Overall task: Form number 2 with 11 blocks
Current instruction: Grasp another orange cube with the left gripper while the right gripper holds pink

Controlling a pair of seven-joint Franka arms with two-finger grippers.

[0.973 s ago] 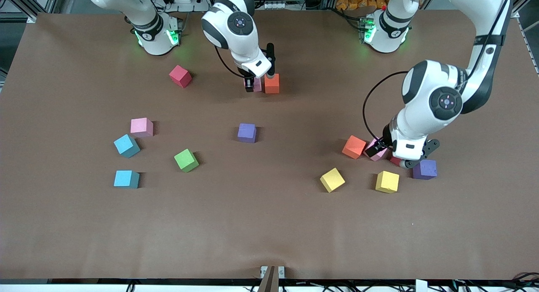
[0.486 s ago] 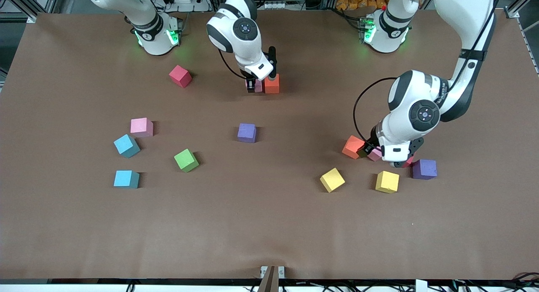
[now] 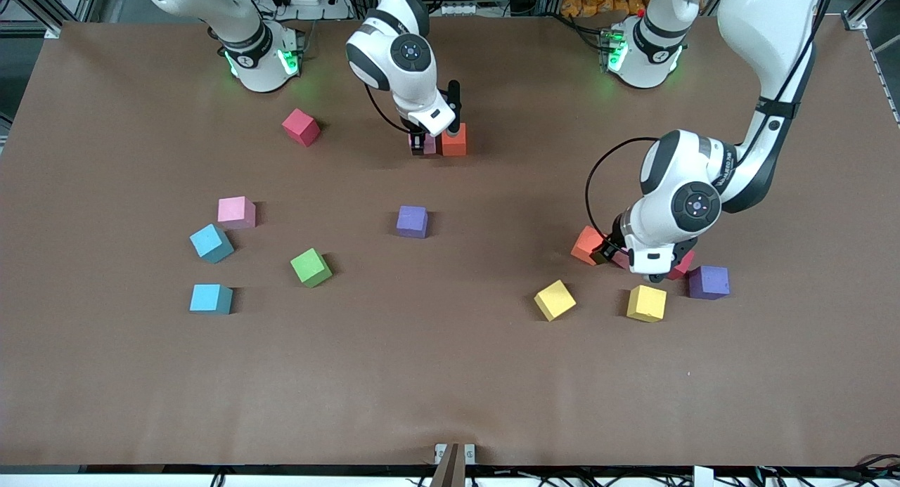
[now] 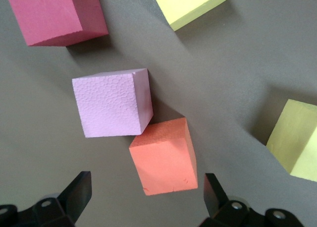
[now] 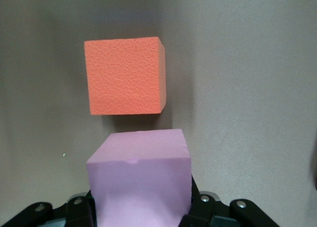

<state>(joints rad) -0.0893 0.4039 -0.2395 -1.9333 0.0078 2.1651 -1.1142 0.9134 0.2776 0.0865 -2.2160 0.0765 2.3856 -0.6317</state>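
Count of matte foam cubes on the brown table [image 3: 450, 374]: fourteen. Two light blue [image 3: 211, 243] [image 3: 209, 298], one green [image 3: 311, 267], two purple [image 3: 412, 221] [image 3: 708, 282], two yellow [image 3: 555, 299] [image 3: 646, 303], two red [image 3: 301, 126] [image 3: 680, 265], two orange [image 3: 453, 140] [image 3: 588, 245], three pink [image 3: 236, 212] [image 3: 427, 143] [image 4: 111, 109].

The number 2 is not formed; one pair sits together under the left gripper, another in mid-table toward the robots' bases. There the right gripper [image 3: 423, 141] is clamped on a pink cube [image 5: 141, 175], which stands just beside the orange cube [image 5: 125, 75] with a narrow gap showing in the right wrist view.

The left gripper [image 3: 636, 256] is low over the cluster at the left arm's end of the table, jaws spread wide and holding nothing. Its wrist view shows the orange cube [image 4: 165, 156] between the fingers [image 4: 77, 197], one corner touching the pink cube, with the red cube [image 4: 54, 14] near and the two yellow cubes apart.

Open room: the broad strip nearest the front camera is free, as is the centre around the lone purple cube. No cube lies near a table edge.

Change from a second earlier: the left arm has swung toward the orange cube and dropped lower, now covering most of the pink cube. The right gripper has settled slightly lower with its cube.
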